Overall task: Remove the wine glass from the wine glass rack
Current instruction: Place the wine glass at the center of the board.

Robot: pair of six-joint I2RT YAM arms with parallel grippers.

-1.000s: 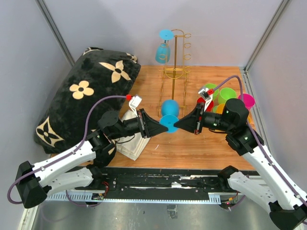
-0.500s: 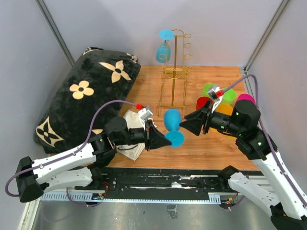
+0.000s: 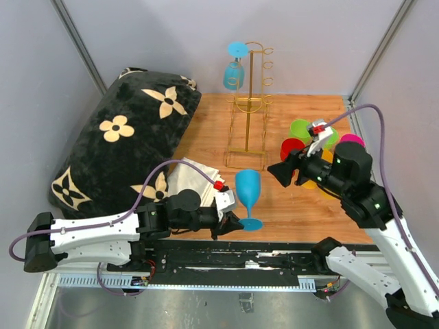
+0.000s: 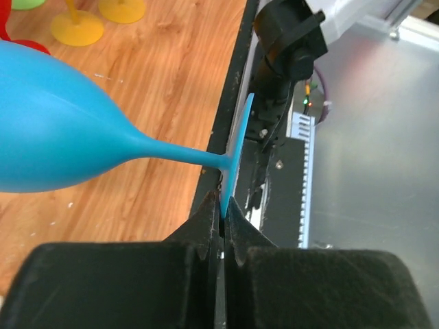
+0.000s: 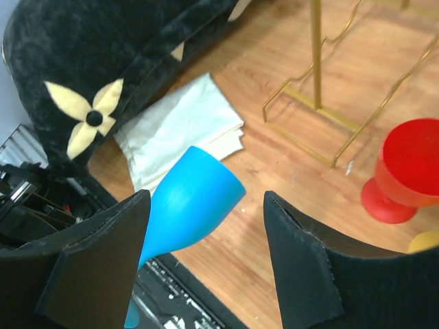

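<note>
Since a second ago the blue plastic wine glass point(image 3: 248, 186) has come down from between both grippers to the wooden table's point(image 3: 206, 130) near edge. It is tipped on its side, well apart from the tall gold wire rack point(image 3: 251, 103) at the far edge. Whether its foot touches the wood is hard to tell. Left gripper point(image 4: 221, 214) is clamped on the foot's rim. Right gripper point(image 3: 276, 169) has let go, fingers spread, just beside the bowl. Its arm partly hides coloured goblets point(image 3: 291, 147) near the right edge.
</note>
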